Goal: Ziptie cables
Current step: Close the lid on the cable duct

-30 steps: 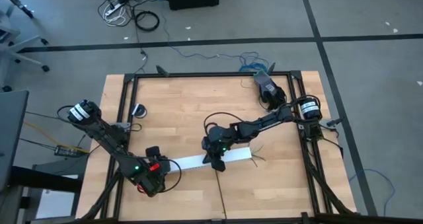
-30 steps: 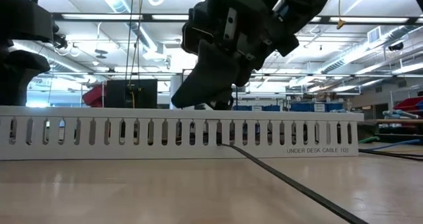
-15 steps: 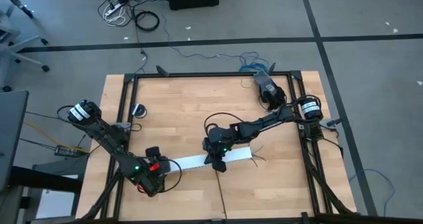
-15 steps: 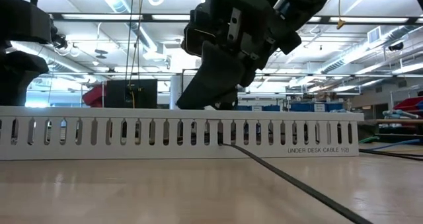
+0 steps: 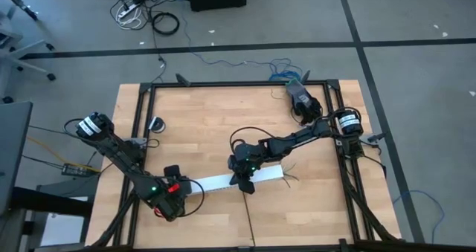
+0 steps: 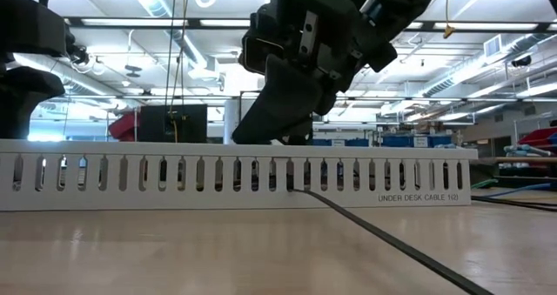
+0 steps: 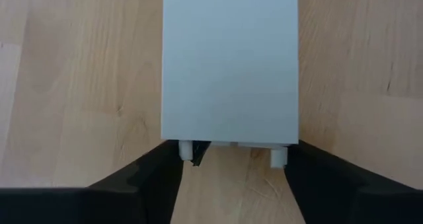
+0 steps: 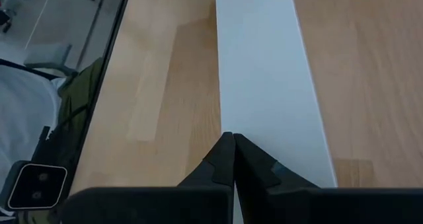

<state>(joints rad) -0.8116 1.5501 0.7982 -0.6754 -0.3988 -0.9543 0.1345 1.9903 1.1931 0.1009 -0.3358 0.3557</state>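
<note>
A long white slotted channel (image 5: pixel 216 182) lies on the wooden table near its front edge. The black ziptie (image 6: pixel 383 238) sticks out of one slot and slants down onto the table toward the near edge (image 5: pixel 251 215). A few thin cables (image 5: pixel 291 172) poke out at the channel's right end. My left gripper (image 5: pixel 181 188) is at the channel's left end, one finger on each side of it. My right gripper (image 5: pixel 244 182) is shut over the channel's middle, right above the ziptie's slot. My left gripper has the channel's left end (image 7: pixel 228 135) between its two fingers (image 7: pixel 158 174), whose tips meet the end's two corners. The fingers slant down and lie along the channel, which rests flat on the table. My right gripper sets its shut fingertips (image 8: pixel 228 151) on the channel's flat top at its near long edge (image 8: pixel 221 121), slanting down from the table's right. Whether they also touch the ziptie, I cannot tell.
A black metal frame (image 5: pixel 238 83) borders the tabletop. A black box (image 5: pixel 301 96) sits at the far right corner and a small round part (image 5: pixel 156 123) at the far left. Bare wood (image 5: pixel 201 126) lies beyond the channel.
</note>
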